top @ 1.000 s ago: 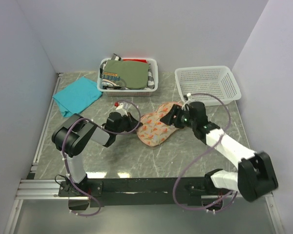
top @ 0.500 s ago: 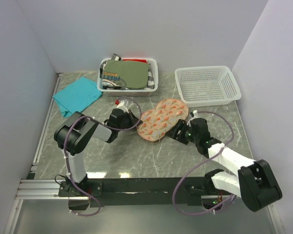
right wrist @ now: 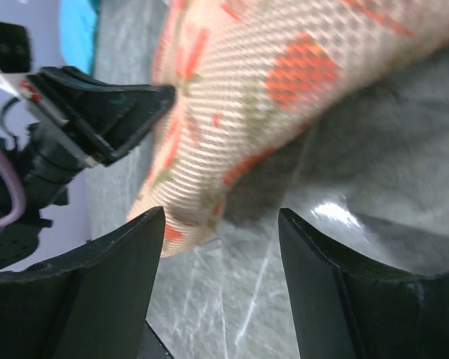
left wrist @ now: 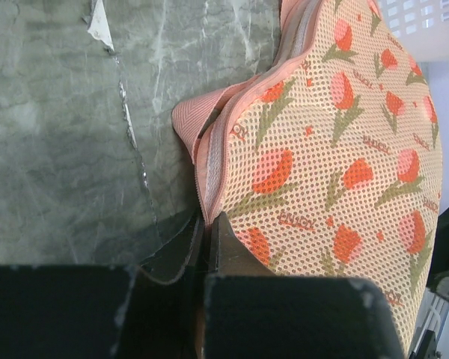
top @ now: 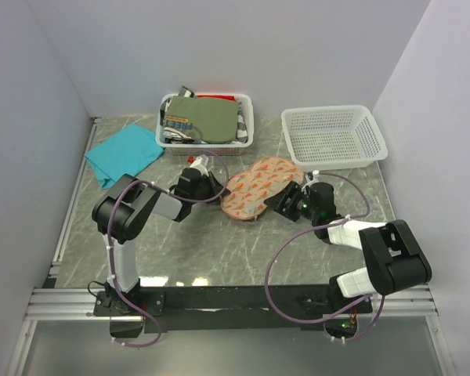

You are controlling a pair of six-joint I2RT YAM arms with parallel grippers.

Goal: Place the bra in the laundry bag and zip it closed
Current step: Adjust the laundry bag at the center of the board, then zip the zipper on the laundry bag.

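The laundry bag (top: pixel 260 186), a two-lobed pinkish mesh case with orange tulip print, lies on the table's middle. My left gripper (top: pixel 218 191) is shut on the seam at the bag's left end, and its jaws (left wrist: pixel 209 222) pinch the striped zipper edge of the bag (left wrist: pixel 344 149). My right gripper (top: pixel 282 202) stands open low at the bag's near right side. In the right wrist view nothing lies between its fingers (right wrist: pixel 221 217), with the bag (right wrist: pixel 269 82) just ahead. The bra shows in no view.
A white basket (top: pixel 206 149) holding an olive-green garment (top: pixel 211 119) stands at the back centre. A white mesh basket (top: pixel 333 137) sits at the back right, close behind the bag. A teal cloth (top: pixel 124 153) lies at the back left.
My right gripper stayed open and came down at the bag's near right side. The bag swung slightly away from the arms, and my left gripper went with it.
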